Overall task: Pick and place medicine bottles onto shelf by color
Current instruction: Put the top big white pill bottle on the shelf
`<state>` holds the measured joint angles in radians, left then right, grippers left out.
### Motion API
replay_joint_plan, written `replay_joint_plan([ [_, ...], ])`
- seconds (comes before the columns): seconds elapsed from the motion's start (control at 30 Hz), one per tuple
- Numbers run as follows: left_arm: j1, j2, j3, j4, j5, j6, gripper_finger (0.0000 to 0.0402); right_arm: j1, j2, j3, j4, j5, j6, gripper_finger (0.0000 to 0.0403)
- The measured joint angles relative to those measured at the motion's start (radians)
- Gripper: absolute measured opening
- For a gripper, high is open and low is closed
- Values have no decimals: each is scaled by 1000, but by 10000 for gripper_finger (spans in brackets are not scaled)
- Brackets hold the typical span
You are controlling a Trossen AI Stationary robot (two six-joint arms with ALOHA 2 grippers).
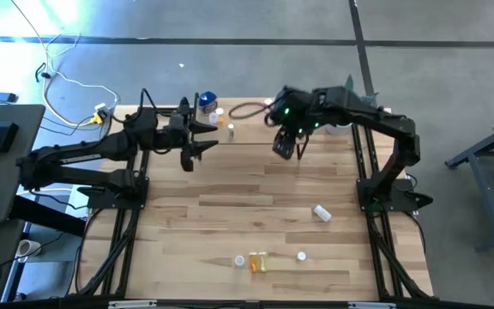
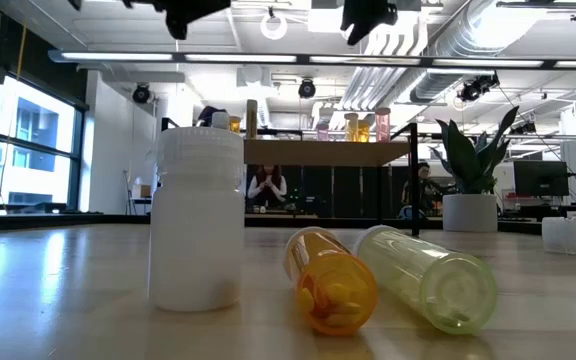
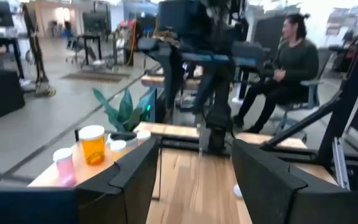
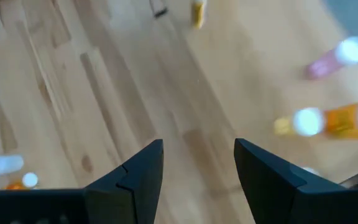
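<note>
On the shelf: several small orange and pink pill bottles stand on the low light-wood shelf.
Left to do: white pill bottle and orange pill bottle lie on the wooden worktop, far from both jaws.
Jaws: left gripper and right gripper both spread wide, holding nothing.

Bare table mid-board; bottles crowd the near edge

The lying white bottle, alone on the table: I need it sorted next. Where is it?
In the high view the lying white bottle rests on the table's right side, near the right arm's base, apart from the small cluster at the near edge.
</note>
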<state>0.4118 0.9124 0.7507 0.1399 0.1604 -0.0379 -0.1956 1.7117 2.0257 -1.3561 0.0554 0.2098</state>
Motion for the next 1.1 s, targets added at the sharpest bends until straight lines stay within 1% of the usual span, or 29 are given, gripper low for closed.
replay_joint_plan([
  [0.2,-57,-58,95,-253,-81,-3,195,89,1,-142,54,-1,128,188],
  [0.33,-96,-97,143,-408,-164,-23,195,157,1,-229,88,0,230,188],
  [0.47,-126,-128,170,-515,-225,-63,195,229,1,-302,109,7,352,188],
  [0.67,-162,-155,173,-588,-228,-58,195,354,0,-390,130,46,530,188],
  [0.93,-167,-153,173,-618,-225,-56,195,500,-1,-505,155,53,818,188],
  [1.1,-167,-152,173,-616,-217,-61,195,574,0,-566,117,118,1016,188],
])
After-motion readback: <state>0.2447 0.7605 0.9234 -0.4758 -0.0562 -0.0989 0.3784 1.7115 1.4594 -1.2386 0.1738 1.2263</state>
